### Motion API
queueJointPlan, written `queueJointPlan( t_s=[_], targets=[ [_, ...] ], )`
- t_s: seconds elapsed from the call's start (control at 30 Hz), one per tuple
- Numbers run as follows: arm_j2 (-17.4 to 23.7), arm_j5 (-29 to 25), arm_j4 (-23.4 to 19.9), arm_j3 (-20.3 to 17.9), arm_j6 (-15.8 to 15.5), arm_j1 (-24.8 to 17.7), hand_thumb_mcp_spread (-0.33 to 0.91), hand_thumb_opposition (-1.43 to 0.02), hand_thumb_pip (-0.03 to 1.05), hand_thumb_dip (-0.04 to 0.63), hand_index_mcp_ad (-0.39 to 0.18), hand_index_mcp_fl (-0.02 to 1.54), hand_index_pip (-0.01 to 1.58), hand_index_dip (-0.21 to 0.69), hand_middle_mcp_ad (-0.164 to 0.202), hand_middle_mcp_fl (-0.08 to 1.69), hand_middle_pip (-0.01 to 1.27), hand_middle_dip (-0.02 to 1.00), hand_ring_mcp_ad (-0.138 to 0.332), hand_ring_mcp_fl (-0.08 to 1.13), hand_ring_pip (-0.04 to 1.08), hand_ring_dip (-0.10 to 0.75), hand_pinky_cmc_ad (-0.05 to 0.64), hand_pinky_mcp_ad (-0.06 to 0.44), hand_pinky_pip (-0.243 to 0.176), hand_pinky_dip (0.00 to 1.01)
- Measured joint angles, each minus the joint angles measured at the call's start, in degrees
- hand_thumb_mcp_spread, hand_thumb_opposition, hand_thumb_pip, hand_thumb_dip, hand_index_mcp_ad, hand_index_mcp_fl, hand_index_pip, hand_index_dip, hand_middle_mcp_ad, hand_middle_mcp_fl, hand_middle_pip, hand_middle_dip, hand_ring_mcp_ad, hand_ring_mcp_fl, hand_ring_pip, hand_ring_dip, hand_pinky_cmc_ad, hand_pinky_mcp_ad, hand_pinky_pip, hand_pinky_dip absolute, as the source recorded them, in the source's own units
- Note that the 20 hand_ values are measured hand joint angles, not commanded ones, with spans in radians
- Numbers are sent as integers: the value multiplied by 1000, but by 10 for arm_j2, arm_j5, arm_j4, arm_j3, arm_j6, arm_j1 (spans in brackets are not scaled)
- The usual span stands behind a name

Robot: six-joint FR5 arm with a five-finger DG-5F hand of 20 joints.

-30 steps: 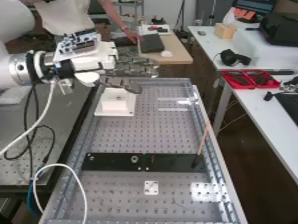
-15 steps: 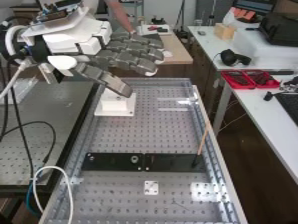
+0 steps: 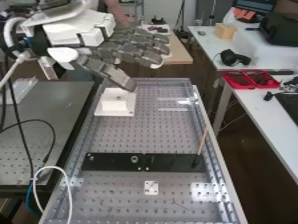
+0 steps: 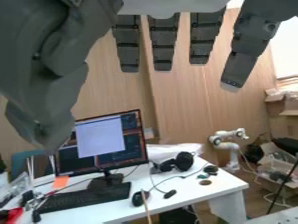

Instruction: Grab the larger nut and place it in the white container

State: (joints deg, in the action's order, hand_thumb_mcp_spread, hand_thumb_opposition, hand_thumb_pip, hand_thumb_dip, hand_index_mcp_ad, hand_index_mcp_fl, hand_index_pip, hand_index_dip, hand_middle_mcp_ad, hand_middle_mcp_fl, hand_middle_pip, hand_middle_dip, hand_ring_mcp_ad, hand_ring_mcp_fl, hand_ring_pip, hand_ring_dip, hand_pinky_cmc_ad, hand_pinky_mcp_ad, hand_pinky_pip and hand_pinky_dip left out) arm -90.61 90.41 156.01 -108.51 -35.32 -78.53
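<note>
High view: white container [image 3: 114, 106] below fingers [image 3: 135, 50]

bench [image 3: 153, 135] – gry w/ hole-grid | bar [image 3: 113, 163] – blk | container [image 3: 114, 103] wht | trays [image 3: 238, 87] red | hand [image 3: 136, 50] dk gry

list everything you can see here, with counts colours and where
white container: 1, white, far end of bench
smaller nut: 1, metallic, on flat bar
larger nut: 1, metallic, on flat bar
flat bar: 1, black, across the bench
small square plate: 1, white, nearer than the bar
thin stick: 1, brown, by the bar's end
perforated bench: 1, grey, centre
red trays: 2, red, side table
headphones: 1, black, side table
monitor: 1, black-framed, side table
keyboard: 1, black, before monitor
hand: 1, dark grey and white, high view's upper left
</note>
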Motion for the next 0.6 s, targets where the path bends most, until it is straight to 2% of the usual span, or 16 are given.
queueJointPlan(
  t_s=[0.23,0.47,0.6],
  targets=[
    [-8,9,17,10,-10,0,19,-894,761,143,-58,103,293,-61,87,51,138,246,190,-3,105,155,379,358,-108,719],
    [-8,7,15,11,-13,2,19,-894,770,140,-61,106,274,-65,89,51,134,246,192,-3,105,155,379,363,-108,719],
    [-6,7,21,11,-21,3,19,-890,766,140,-61,106,264,-38,89,51,138,246,192,-3,105,155,386,360,-108,719]
  ],
)
